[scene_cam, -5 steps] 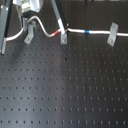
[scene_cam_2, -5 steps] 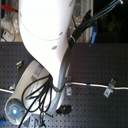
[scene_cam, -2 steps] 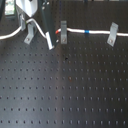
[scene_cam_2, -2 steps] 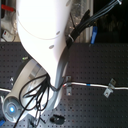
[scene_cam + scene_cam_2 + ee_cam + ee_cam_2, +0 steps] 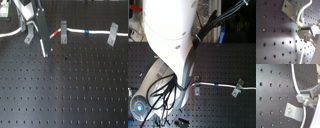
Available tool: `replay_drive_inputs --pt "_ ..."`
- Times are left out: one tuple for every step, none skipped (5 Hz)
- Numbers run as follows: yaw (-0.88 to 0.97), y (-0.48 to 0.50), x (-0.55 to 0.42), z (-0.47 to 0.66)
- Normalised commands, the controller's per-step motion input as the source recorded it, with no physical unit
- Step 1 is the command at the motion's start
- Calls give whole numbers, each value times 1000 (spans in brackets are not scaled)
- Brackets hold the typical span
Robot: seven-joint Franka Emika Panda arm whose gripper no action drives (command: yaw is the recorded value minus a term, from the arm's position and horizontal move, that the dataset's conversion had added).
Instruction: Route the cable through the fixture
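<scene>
- Cable (image 5: 95,32): thin white flexible cord with red and blue bands, running left-right across the first exterior view's upper part.
- Fixture (image 5: 63,31): bent silvery sheet-metal clip, slanted, touching the cable.
- Gripper (image 5: 302,28) pinches the cable narrowly.
- Black perforated board (image 5: 75,85) beneath.

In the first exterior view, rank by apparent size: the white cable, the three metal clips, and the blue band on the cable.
1. The cable, longest by far.
2. The left clip, middle clip and right clip look about alike; I can't rank them.
3. The blue band, smallest.
</scene>
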Motion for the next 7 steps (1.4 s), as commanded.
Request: replay_drive_inputs --pt "231 308 187 -4" --pt "211 172 191 -1" --pt "300 -19 45 64" --pt "503 -152 -3 86" --pt "511 -121 -71 78" --pt "589 -187 -125 58" --pt "483 -2 1 0"
